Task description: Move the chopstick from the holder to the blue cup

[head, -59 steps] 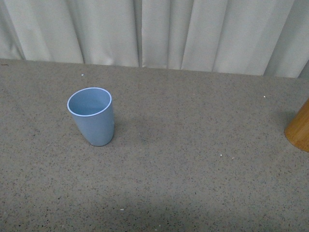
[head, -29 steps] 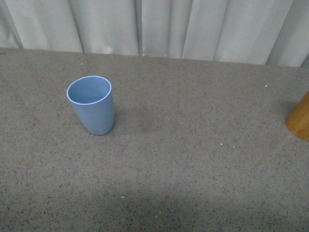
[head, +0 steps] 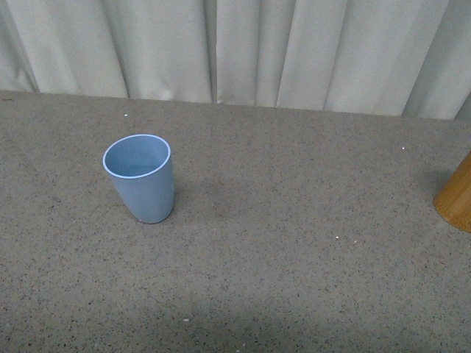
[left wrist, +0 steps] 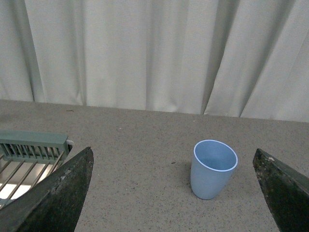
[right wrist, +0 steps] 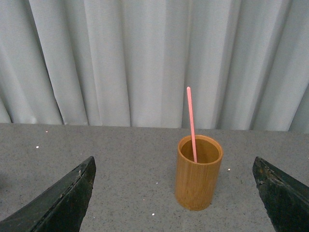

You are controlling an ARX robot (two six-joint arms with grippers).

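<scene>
**Chopstick in the holder, both claws wide and empty**

In the front view you had the blue cup (head: pixel 140 182) standing upright on the speckled grey table (head: pixel 294 265), left of centre. The holder (head: pixel 455 195) was well apart from it, cut off by the right edge. A pale curtain (head: pixel 257 51) hung behind the table, and neither arm showed.

In the left wrist view, your left gripper (left wrist: pixel 172 152) was spread wide with nothing between its fingers. The cup stood ahead of it, nearer one finger, and a pale green rack (left wrist: pixel 30 147) sat off to the other side.

In the right wrist view, your right gripper (right wrist: pixel 174 160) was equally wide and empty. The chopstick (right wrist: pixel 191 123) stood inside the holder, leaning slightly, with most of its length above the rim.
</scene>
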